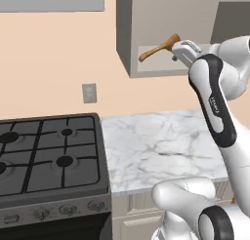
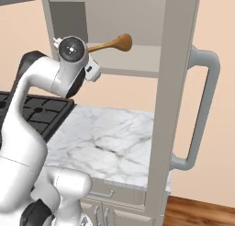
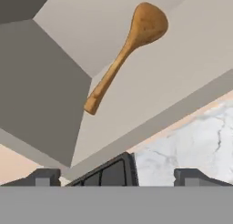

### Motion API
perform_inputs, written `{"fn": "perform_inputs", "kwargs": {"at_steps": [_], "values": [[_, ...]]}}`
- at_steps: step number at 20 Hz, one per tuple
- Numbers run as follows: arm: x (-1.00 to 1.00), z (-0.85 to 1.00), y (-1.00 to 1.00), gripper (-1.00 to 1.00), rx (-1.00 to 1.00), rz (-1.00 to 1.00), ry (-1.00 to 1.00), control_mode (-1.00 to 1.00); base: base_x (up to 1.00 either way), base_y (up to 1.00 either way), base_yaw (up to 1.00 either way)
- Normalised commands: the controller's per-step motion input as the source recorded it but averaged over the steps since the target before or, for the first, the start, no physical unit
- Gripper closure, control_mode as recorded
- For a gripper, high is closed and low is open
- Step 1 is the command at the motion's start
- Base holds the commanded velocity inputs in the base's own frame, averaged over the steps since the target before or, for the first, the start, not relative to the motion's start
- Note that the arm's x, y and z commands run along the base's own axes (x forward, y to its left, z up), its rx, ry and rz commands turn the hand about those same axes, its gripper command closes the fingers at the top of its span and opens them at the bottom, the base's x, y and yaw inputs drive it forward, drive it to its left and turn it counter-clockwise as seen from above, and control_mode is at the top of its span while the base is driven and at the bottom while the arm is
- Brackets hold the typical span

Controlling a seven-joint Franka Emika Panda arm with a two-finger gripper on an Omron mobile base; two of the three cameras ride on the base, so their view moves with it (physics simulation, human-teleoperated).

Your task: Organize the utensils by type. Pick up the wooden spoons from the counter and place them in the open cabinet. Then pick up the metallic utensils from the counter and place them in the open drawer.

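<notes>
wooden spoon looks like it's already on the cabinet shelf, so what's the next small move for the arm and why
Probably pull the gripper back out of the cabinet and lower it toward the counter. The wooden spoon lies on the shelf apart from the fingertips, and the jaws stand open and empty, so this step looks done; the metal utensils come next.

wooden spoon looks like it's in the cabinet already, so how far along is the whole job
Done: the wooden spoon lies on the open cabinet shelf, apart from the tool. In hand: nothing; the tool is open and empty, just in front of the shelf. Left: both metallic utensils still need to go into the drawer; neither they nor the drawer appear on the visible stretch of counter.
</notes>
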Motion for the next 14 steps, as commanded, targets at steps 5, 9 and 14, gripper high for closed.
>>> {"fn": "perform_inputs", "kwargs": {"at_steps": [5, 9, 14], "values": [[-1.0, -0.62, 0.27, -1.0, -0.11, 0.08, 0.17, -1.0, 0.0, 0.0, 0.0], [-0.95, -0.98, 0.41, -1.0, -0.21, 0.05, 0.21, -1.0, 0.0, 0.0, 0.0], [-0.55, -0.97, 0.21, -1.0, -0.25, 0.03, 0.15, -1.0, 0.0, 0.0, 0.0]]}}
